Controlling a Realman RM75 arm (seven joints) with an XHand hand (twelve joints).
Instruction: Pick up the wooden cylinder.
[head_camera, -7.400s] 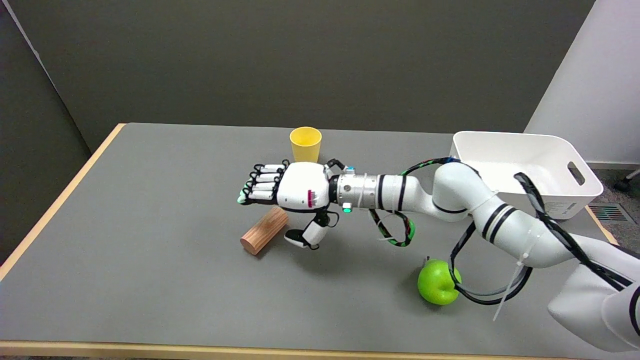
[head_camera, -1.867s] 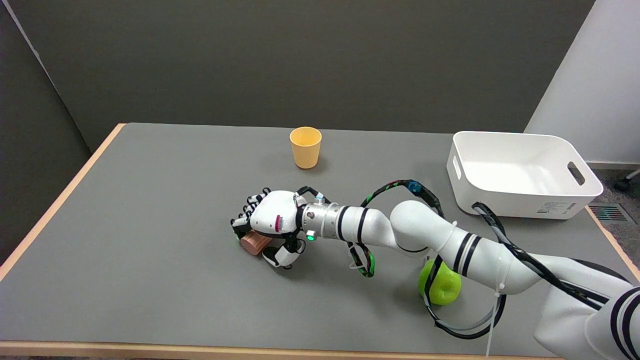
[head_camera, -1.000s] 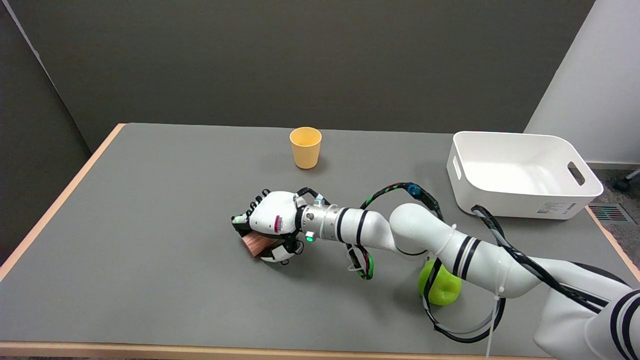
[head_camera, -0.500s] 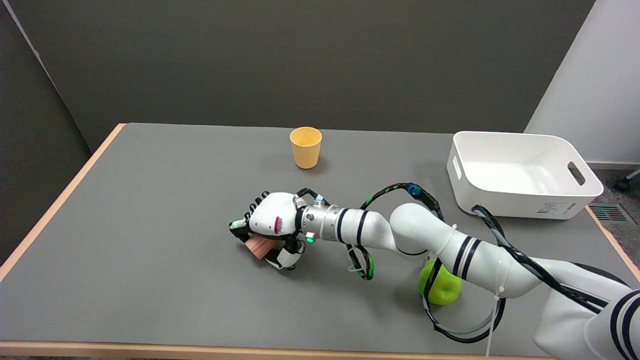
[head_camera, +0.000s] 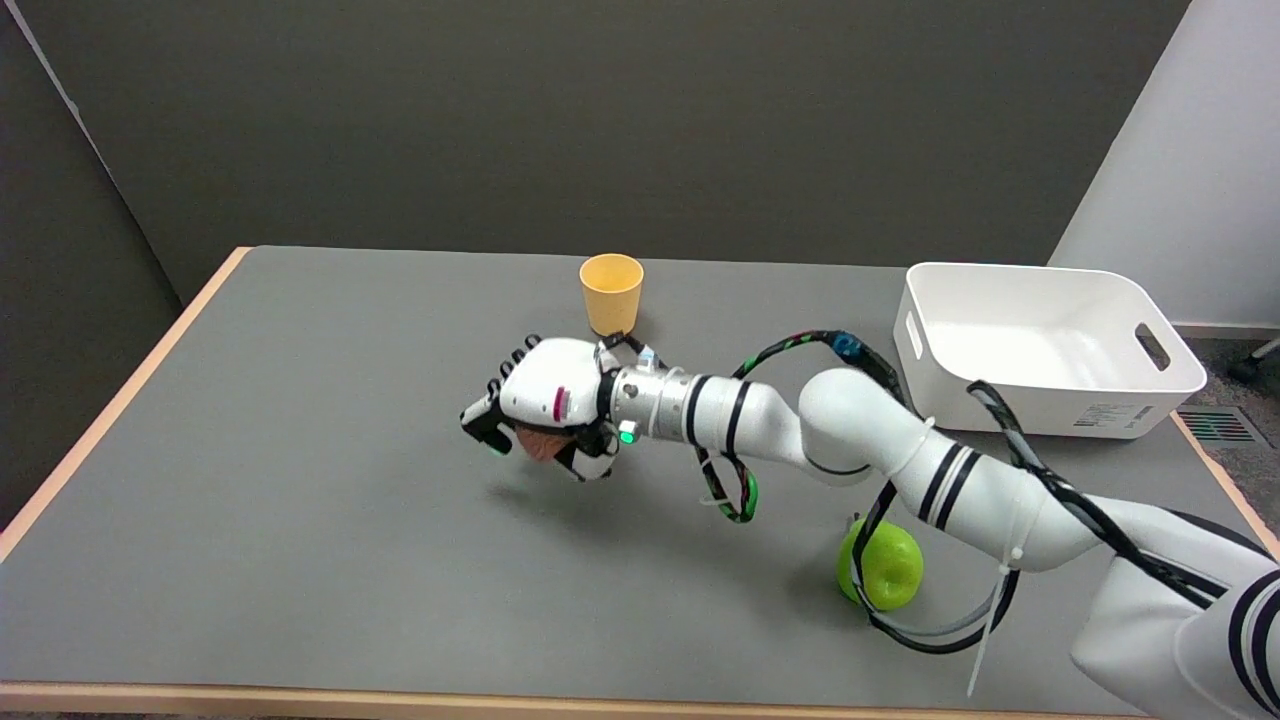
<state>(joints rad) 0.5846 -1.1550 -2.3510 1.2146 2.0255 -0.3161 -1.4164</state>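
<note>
My right hand (head_camera: 545, 405) hangs above the middle of the grey table (head_camera: 300, 480), palm down, fingers curled around the wooden cylinder (head_camera: 541, 444). Only a small brown end of the cylinder shows under the palm; the rest is hidden by the hand. The hand and cylinder are off the surface, with their shadow on the table below and a little to the left.
A yellow cup (head_camera: 611, 293) stands just behind the hand. A green apple (head_camera: 880, 565) lies near the front right, under my forearm and its cables. A white bin (head_camera: 1045, 345) sits at the right edge of the table.
The hand closed around the cylinder on the table, then rose with it. The cylinder has left the surface and moved up and slightly back toward the cup.
</note>
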